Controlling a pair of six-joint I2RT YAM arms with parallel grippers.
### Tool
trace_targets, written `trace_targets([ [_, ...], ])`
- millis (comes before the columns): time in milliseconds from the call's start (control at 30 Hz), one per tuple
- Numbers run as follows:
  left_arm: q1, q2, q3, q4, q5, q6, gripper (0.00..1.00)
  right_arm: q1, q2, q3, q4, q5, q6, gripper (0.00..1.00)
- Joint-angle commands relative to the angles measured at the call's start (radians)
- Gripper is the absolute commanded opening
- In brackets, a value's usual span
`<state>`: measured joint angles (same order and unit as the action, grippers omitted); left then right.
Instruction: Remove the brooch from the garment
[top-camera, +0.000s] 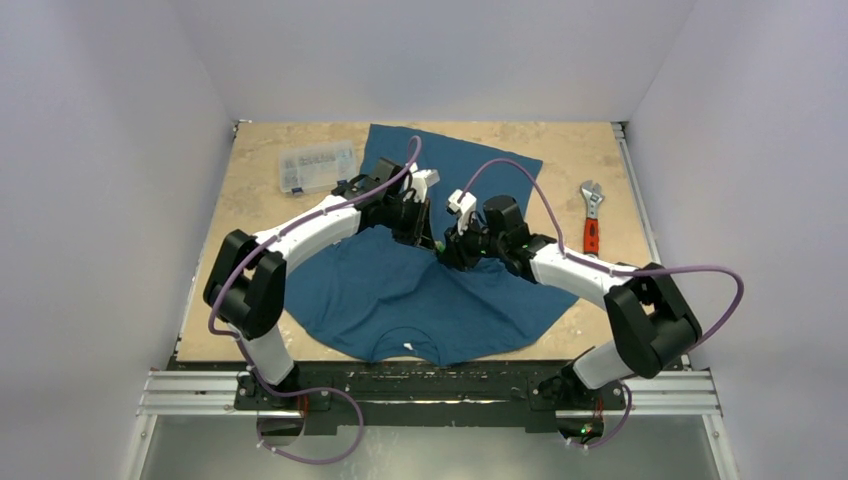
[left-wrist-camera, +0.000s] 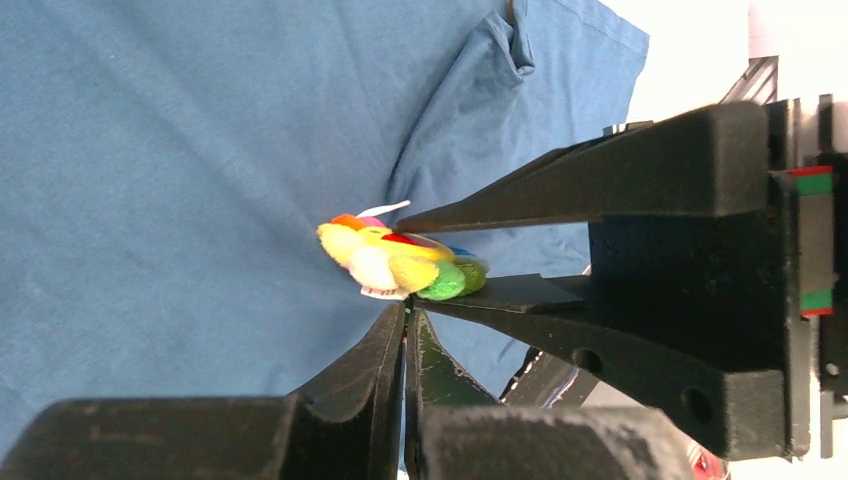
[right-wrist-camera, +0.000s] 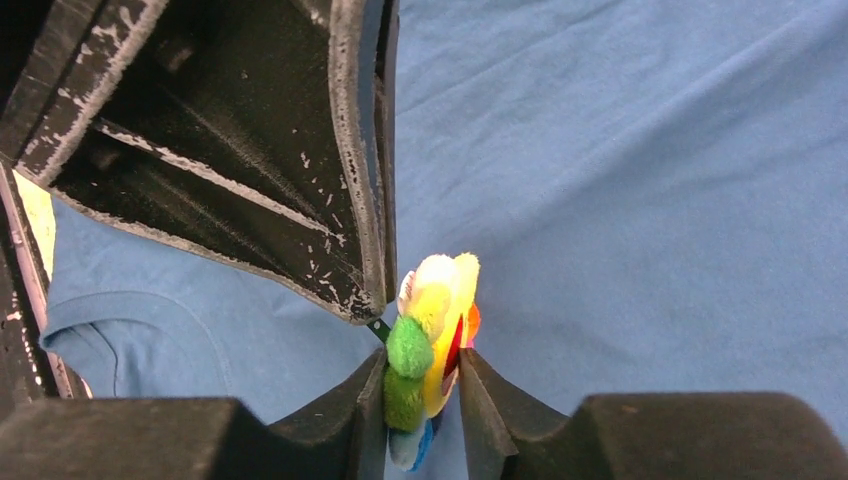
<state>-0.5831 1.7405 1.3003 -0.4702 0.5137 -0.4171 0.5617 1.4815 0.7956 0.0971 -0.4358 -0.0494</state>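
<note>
Tool first: the right gripper (right-wrist-camera: 422, 362) has its jaws partway in, one finger on each flat side of the brooch (right-wrist-camera: 436, 305), both touching it, so it is clamped on the brooch, which shows edge-on between the tips in the right wrist view. The left gripper (left-wrist-camera: 407, 318) is clenched, fingers together with no gap, tips above the garment (left-wrist-camera: 180, 180) at the brooch's edge; whether that edge or the pin's back is caught between them I cannot tell. The brooch is held up over about mid-shirt, between the two grippers. From the top camera it is only a green speck, mostly hidden by the two wrists. Its pin and fastening show in no view, and its lower petals are cut off behind the right fingers. It has soft, puffy petals in yellow, green, red and orange, a bit of blue and purple, a pale cream patch, and a thin white strip at one edge. The garment is a dark teal-blue T-shirt spread on the table (top-camera: 250, 200), neckline toward the arm bases, with creases running toward the brooch. A red-handled wrench (top-camera: 591, 215) lies right of the shirt, and a clear plastic box (top-camera: 318, 167) by its far left corner.
</note>
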Motion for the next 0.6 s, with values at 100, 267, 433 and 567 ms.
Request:
trace_targets([
  [100,-0.004,0.005,0.032,0.042,0.084,-0.052,0.0,0.007,0.002,0.004,0.06,-0.015,-0.015,0.09],
  [267,0.021,-0.073,-0.043,0.136,0.078,-0.062,0.38,0.006,-0.013,-0.013,0.087,-0.09,0.0,0.0],
  [433,0.064,-0.227,-0.167,0.239,-0.004,0.005,0.74,-0.004,-0.008,-0.023,0.089,-0.17,0.003,0.0],
  [567,0.08,-0.317,-0.278,0.298,-0.021,0.087,0.75,-0.031,-0.001,-0.034,0.114,-0.238,0.065,0.0],
])
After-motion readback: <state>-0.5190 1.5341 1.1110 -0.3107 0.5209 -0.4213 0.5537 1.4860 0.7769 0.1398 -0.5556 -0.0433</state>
